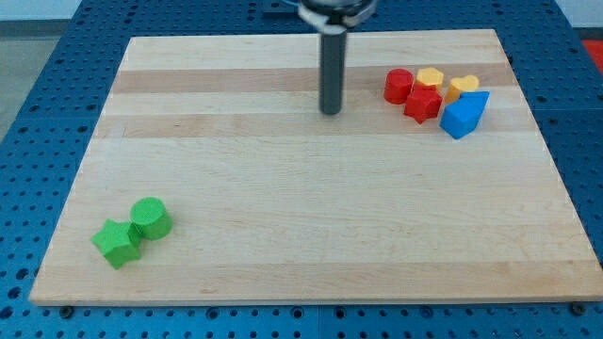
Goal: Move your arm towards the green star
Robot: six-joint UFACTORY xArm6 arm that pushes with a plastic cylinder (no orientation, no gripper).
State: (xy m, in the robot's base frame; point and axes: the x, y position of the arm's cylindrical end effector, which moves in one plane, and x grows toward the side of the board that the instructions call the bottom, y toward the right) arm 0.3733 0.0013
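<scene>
The green star (117, 242) lies near the board's bottom left corner, touching a green cylinder (150, 217) just up and to its right. My tip (331, 112) rests on the board at the view's top centre, far up and to the right of the green star. Nothing touches the tip.
A cluster sits at the top right: a red cylinder (399, 86), a red star (423, 104), a yellow block (431, 77), a yellow heart (463, 88) and a blue block (464, 115). The wooden board (311, 217) lies on a blue perforated table.
</scene>
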